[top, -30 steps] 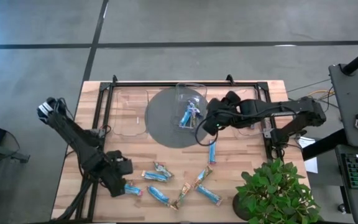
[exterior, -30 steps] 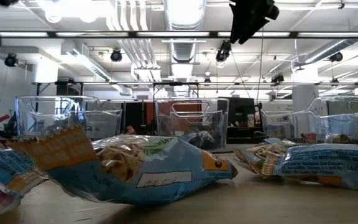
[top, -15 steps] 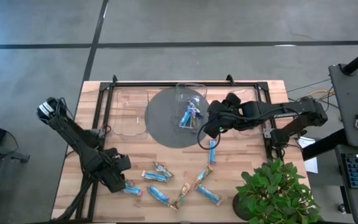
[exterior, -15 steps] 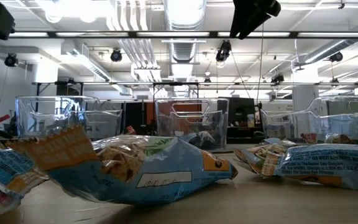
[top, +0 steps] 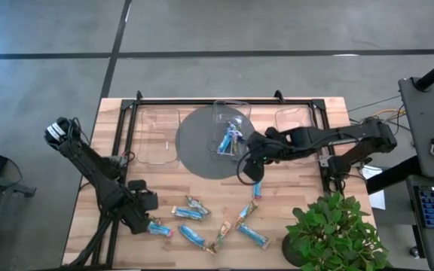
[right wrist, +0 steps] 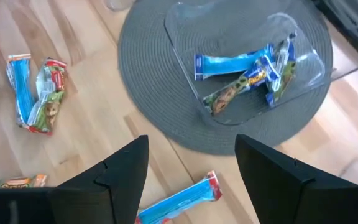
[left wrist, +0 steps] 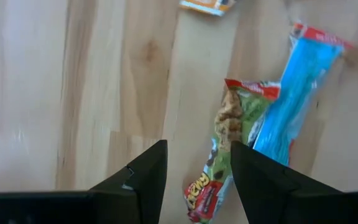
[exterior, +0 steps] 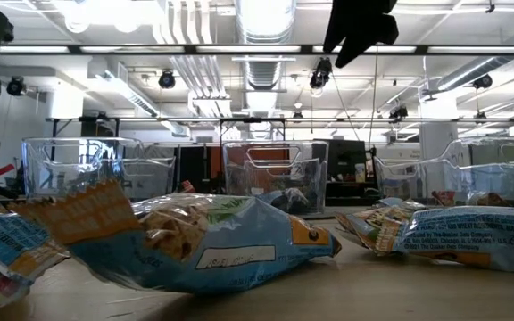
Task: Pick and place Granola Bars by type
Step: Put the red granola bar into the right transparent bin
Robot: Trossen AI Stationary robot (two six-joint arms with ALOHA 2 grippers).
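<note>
Wooden tabletop [top: 292,188] w/ round grey mat [top: 202,147] near back edge; clear bin [top: 230,129] on it holds a few granola bars [right wrist: 241,73]. Rest lie loose along front edge [top: 194,226]. My right end effector [top: 249,162] hangs over a blue bar [top: 258,184] by mat's edge, jaws apart, holding nothing. Likely step: pick it; next calls for lowering, closing. Left end effector [top: 143,214] low by front-left bars, open, empty.

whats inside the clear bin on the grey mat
The clear bin on the grey mat holds several granola bars, blue ones and a brown-green one. They overlap, so the exact count is unclear.
</note>
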